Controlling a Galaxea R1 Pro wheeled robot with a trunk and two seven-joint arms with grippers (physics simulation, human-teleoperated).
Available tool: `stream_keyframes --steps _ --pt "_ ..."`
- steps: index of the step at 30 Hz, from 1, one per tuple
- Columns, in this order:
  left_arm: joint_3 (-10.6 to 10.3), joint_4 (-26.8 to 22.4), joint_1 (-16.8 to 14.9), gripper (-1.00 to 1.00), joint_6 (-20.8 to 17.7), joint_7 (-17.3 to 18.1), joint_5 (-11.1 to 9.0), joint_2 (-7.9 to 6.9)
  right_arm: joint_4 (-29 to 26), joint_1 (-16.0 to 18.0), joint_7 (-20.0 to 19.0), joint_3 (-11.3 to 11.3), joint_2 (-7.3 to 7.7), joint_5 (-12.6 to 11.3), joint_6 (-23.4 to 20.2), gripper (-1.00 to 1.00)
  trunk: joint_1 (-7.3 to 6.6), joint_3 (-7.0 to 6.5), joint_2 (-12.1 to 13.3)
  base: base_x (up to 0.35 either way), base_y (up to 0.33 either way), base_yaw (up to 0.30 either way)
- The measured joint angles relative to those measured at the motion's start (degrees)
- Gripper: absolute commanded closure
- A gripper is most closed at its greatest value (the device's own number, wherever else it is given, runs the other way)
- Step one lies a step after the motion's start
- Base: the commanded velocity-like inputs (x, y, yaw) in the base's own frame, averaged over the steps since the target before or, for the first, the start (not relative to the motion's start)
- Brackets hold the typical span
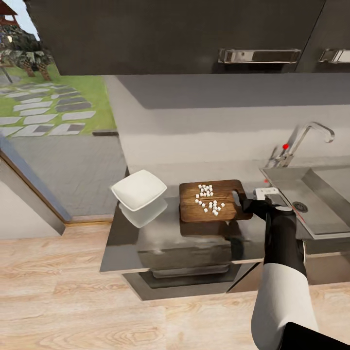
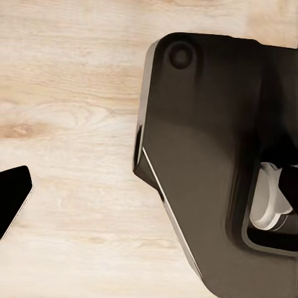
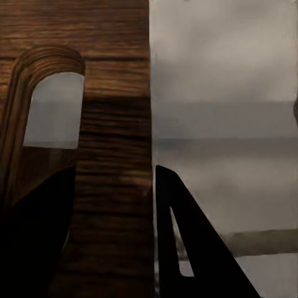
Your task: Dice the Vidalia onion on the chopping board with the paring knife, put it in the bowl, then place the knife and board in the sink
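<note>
Gripping the handle end of the chopping board (image 1: 211,200), the right claw (image 1: 249,204) has one finger (image 3: 186,248) beside the board's edge and the other by its slot, apparently closed on the wood. Diced onion (image 1: 208,197) lies in white cubes on the board just beyond the claw, so dicing looks finished. The bowl (image 1: 139,189), farther off past the board on the worktop (image 1: 146,243), looks empty. The sink (image 1: 316,204) lies on the claw's other side. Left claw's state cannot be told.

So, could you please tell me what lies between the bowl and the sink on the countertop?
In the head view, the chopping board with white diced onion lies between the bowl and the sink, with the right gripper at its handle end.
</note>
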State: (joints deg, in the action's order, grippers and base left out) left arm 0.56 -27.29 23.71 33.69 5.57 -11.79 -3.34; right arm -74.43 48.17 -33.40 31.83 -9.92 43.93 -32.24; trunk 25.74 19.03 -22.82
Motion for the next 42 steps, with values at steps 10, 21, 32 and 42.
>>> stream_keyframes --steps 10,21,32,42 --pt "0.0 0.03 -0.01 -1.0 0.0 0.0 0.0 0.01 -0.01 0.01 -0.03 0.0 -0.01 -0.13 -0.04 1.0 0.01 -0.91 0.0 0.051 0.07 0.0" --pt "0.0 0.02 0.0 -1.0 0.0 0.0 0.0 -0.05 0.0 0.0 -0.03 0.0 0.0 -0.09 -0.03 1.0 -0.01 -1.9 0.0 0.129 0.113 0.0" --pt "0.0 0.02 0.0 -1.0 0.0 0.0 0.0 -0.06 0.0 0.0 -0.01 0.0 0.0 -0.02 -0.03 1.0 -0.01 -2.89 0.0 0.165 0.192 0.0" --pt "0.0 0.02 0.0 -1.0 0.0 0.0 0.0 -0.08 0.0 -0.01 -0.01 0.0 0.0 0.05 -0.02 1.0 -0.01 -3.8 0.0 0.165 0.195 0.0"
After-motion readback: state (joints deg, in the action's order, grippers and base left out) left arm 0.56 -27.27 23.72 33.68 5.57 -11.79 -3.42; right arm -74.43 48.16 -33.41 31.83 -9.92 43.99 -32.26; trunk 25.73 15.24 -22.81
